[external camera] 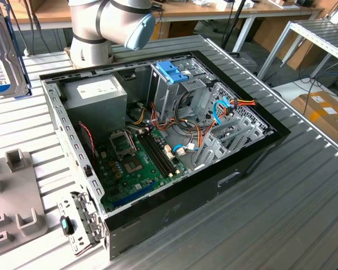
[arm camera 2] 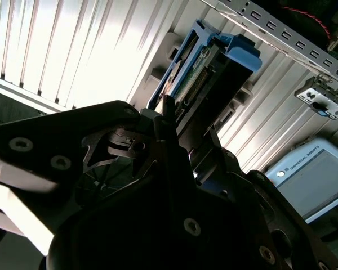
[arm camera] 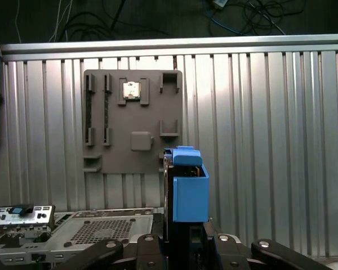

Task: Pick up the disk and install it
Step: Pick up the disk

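Blue-railed disk [arm camera 2: 228,59] in claw [arm camera 2: 188,128] bares connector pins [arm camera 2: 192,85].

The dark tool [arm camera 2: 188,126] clasps the blue-railed disk [arm camera 2: 211,76], with the ribbed metal table [arm camera 2: 73,50] behind it.

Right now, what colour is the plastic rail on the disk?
Blue; on the disk it shows best in the first wrist view.

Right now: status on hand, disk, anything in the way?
Hand shut on the disk, held off the table. Disk not yet in the open computer case. Loose cables beside the drive cage.
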Available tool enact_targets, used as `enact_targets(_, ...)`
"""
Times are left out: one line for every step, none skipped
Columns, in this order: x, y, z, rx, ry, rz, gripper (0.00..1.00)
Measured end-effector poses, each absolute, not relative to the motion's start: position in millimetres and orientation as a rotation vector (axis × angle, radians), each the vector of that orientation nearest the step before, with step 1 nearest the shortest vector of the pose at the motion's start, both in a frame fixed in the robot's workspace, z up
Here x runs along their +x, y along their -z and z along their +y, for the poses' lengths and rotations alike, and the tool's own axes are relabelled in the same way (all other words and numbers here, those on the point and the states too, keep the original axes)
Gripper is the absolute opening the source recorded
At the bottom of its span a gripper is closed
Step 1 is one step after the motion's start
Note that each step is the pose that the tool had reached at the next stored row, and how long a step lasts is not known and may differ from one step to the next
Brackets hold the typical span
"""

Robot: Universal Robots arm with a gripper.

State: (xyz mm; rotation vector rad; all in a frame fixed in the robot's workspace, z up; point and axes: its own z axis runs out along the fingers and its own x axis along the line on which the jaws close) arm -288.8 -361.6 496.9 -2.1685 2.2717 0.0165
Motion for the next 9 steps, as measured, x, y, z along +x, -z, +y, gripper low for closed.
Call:
enact_targets(-288.8, -496.9, -361.6, -2.168, -0.017, 2.272, 0.35)
enact_targets(-288.7, -496.9, -361.6, -2.169, -0.016, 2.272, 0.35)
enact_targets(-288.6, -496.9, -361.6, -2.169, -0.016, 2.272, 0.35)
enact_targets(-288.6, -496.9, -361.6, -2.169, -0.016, 2.272, 0.35)
enact_targets(-288.0, -496.9, -361.6, -2.169, -0.016, 2.272, 0.35)
enact_targets(-287.2, -496.9, -361.6, -2.169, -0.016, 2.271, 0.35)
enact_targets(-286.6, -496.9, -361.6, -2.169, -0.016, 2.272, 0.35)
enact_targets(-285.3, -496.9, -361.6, -2.169, -0.016, 2.272, 0.35)
enact_targets(-284.0, -496.9, -361.6, -2.169, -0.016, 2.272, 0.35)
